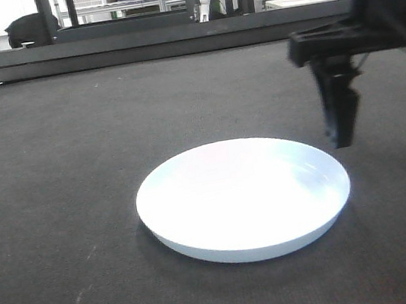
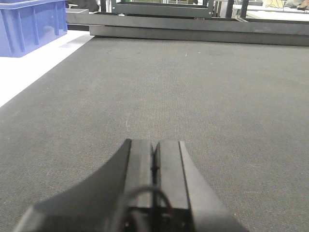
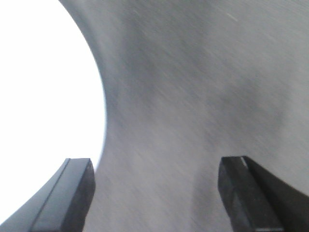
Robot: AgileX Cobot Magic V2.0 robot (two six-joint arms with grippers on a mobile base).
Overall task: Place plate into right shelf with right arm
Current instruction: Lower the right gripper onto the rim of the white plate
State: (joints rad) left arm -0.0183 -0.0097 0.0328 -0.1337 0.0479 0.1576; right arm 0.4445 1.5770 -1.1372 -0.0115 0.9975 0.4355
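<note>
On the tabletop (image 1: 56,180): the plate (image 1: 244,199) is seen lying flat and right way up on the dark surface, not yet lifted
Beside the plate: the right hand (image 1: 387,126) is held just off the rim on the plate's right side, fingers pointing down, clear of the surface
Right hand state: spread wide and empty; in its wrist view, which is blurred, the white rim is seen close by one finger (image 3: 72,193), with bare tabletop between the two
Left hand (image 2: 154,164): pressed together on nothing, well above bare tabletop; no plate is seen in its view
Step in hand: judged to be the approach for a rim grasp
Done well: the rim should be straddled, one finger over the upturned lip and one slid under the edge; the glaze is likely slippery, so a deep bite is advised before closing
Risk: the plate may be pushed along if the lower finger is set too high
Right shelf: not clearly made out
</note>
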